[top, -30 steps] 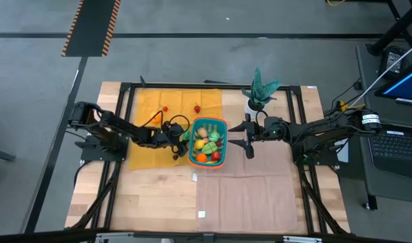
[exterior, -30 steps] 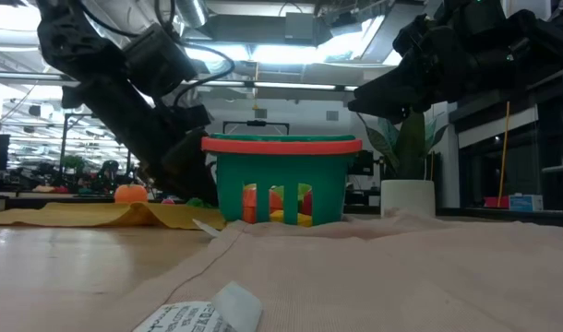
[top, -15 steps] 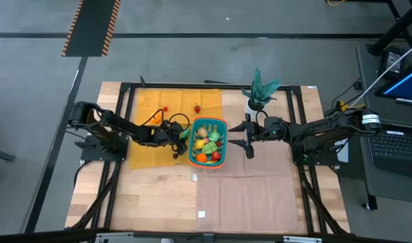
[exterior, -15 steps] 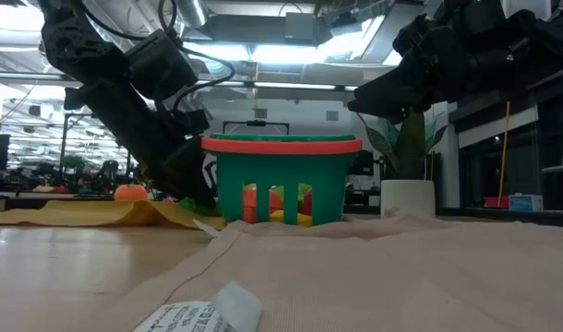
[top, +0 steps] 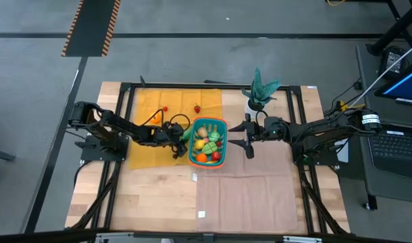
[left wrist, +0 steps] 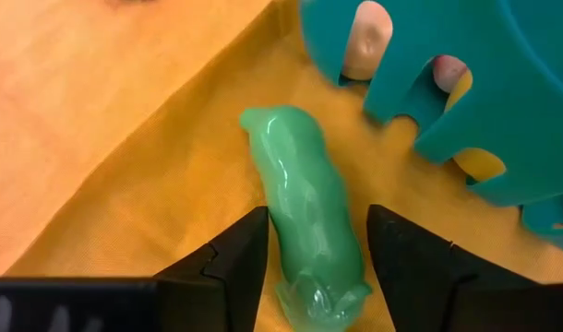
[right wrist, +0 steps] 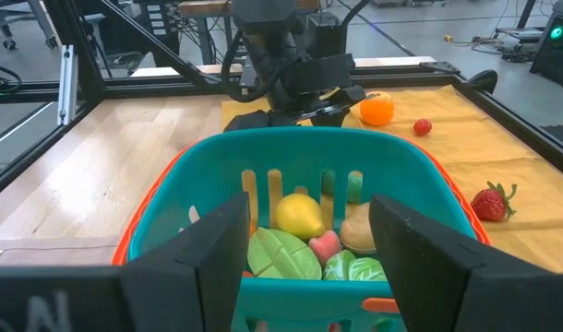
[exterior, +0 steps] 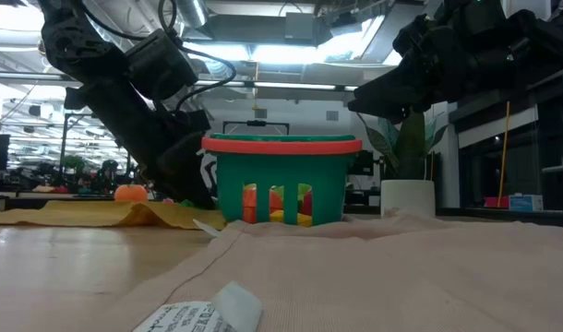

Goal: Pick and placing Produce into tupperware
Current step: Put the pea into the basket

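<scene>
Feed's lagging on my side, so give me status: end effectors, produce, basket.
Left end effector straddling green vegetable on yellow cloth, beside basket. Right end effector open, waiting on the basket's other side. Strawberry, orange still out.

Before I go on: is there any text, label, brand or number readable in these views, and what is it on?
Nothing can be read.
White tag on the table, low view: dark print, too blurred to read.
Small white tags on the table, high view: too small to read.
Teal basket: no label visible.
</scene>
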Tool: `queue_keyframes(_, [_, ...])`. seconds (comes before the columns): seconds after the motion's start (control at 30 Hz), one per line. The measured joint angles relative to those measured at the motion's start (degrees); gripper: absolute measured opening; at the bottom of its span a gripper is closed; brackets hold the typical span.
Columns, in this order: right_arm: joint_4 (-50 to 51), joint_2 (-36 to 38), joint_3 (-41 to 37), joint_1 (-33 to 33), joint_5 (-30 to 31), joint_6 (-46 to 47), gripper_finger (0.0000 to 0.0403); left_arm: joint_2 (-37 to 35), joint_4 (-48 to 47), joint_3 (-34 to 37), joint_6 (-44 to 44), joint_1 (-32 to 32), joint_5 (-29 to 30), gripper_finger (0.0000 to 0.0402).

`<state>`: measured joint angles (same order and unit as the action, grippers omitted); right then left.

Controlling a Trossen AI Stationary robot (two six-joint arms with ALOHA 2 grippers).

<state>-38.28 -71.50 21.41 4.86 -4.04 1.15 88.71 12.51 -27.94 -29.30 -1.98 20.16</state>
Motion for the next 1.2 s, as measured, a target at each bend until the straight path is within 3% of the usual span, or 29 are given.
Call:
queue_keyframes(0.7, [0.0,0.0,0.0,0.0,0.0,0.0,0.0225,-0.1,-0.2,0.0,0.8,0.0,-0.1,0.011])
queue_keyframes(1.2, [0.0,0.0,0.0,0.0,0.0,0.1,0.0225,0.0,-2.1,0.0,1.5,0.0,-0.2,0.0181])
